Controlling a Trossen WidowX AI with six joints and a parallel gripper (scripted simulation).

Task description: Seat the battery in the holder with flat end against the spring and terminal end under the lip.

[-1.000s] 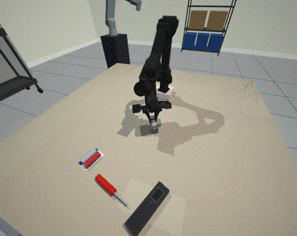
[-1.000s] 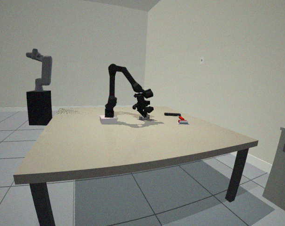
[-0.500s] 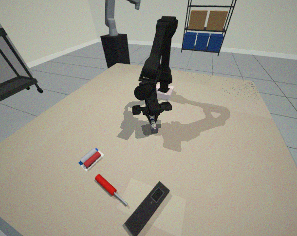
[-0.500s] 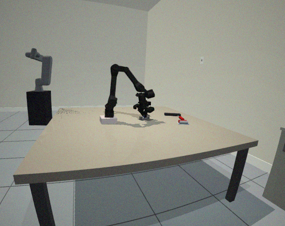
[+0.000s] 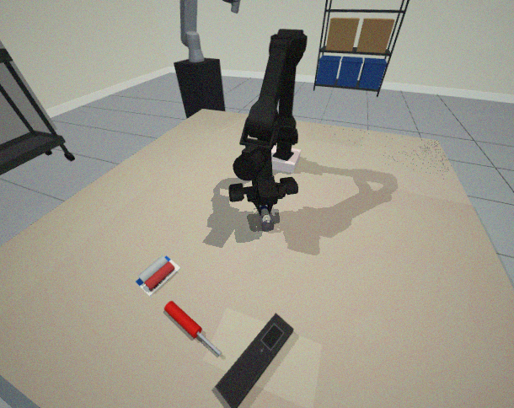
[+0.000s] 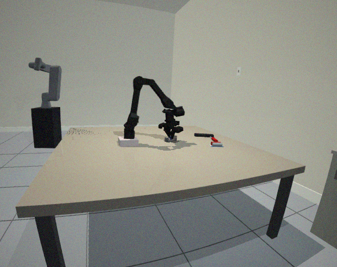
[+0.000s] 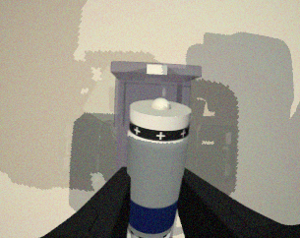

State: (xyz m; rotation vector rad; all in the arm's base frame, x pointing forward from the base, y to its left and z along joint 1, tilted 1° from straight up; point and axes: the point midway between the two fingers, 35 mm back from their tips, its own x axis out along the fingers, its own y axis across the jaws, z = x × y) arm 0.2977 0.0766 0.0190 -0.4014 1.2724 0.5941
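The step in hand was seating the battery (image 5: 265, 217) (image 7: 157, 169). The gripper (image 5: 265, 213) (image 6: 170, 137) (image 7: 152, 175) had its jaws closed on the battery's sides, terminal end tilted up over the holder (image 5: 269, 227) (image 6: 174, 138) (image 7: 156, 68). In the wrist view the terminal end stood short of the end wall with the pale patch, probably the lip. The spring was hidden. The next move likely called for setting the flat end against the spring, lowering the terminal end gently under the lip, then letting go.

From left to right in the top view, a cart (image 5: 23, 151) stood beyond the table (image 5: 358, 271) (image 6: 163, 169); on the table lay a red-and-grey pack (image 5: 158, 275) (image 6: 216, 144), a red screwdriver (image 5: 183, 319) (image 6: 214, 139) and a dark bar (image 5: 253, 362) (image 6: 203, 134). Behind were a grey arm (image 5: 189, 26) (image 6: 54, 83) and a rack (image 5: 358, 50) of boxes.
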